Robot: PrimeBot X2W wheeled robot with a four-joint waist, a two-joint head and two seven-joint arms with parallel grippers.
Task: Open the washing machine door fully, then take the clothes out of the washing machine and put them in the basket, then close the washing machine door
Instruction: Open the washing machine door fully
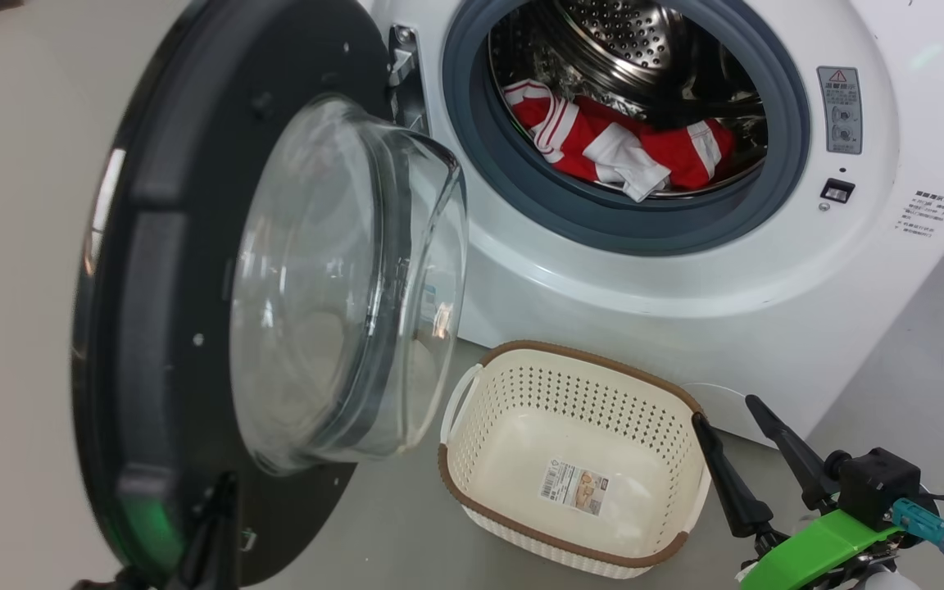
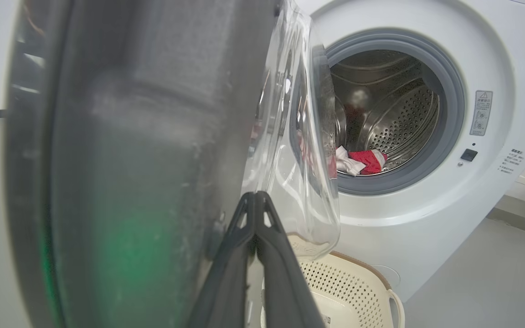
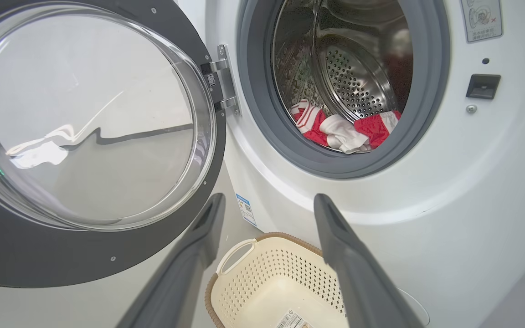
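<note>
Our left gripper (image 2: pixel 256 195) sits nearest the lens in its wrist view, its two dark fingers (image 2: pixel 280 273) pressed together with nothing between them. Their joined tips lie right up against the inner face of the washing machine door (image 1: pixel 152 246), low on its black rim. We cannot tell whether they actually touch it.

Our right gripper (image 3: pixel 269 202) has its fingers spread wide and holds nothing. In the head view it hangs at the lower right, just beside the right rim of the basket (image 1: pixel 587 356), fingers pointing up toward the washing machine (image 1: pixel 685 270).

We see the door swung out on its hinge (image 1: pixel 402 61) at the left of the opening. Its clear glass bowl window (image 1: pixel 333 279) bulges toward the machine.

Behind the grey rubber gasket (image 1: pixel 628 233), the clothes (image 1: pixel 611 143) lie in a loose heap at the front bottom of the perforated steel drum (image 1: pixel 628 33). They are red fabric with white stripes, and a white piece droops toward the gasket's lower lip.

On the floor below the opening stands the cream basket, upright, close to the machine's front and just right of the door's lower edge. A label sticker (image 1: pixel 574 486) shows on its bare bottom. A small blue label (image 3: pixel 243 208) marks the machine's lower corner near the basket's handle.
</note>
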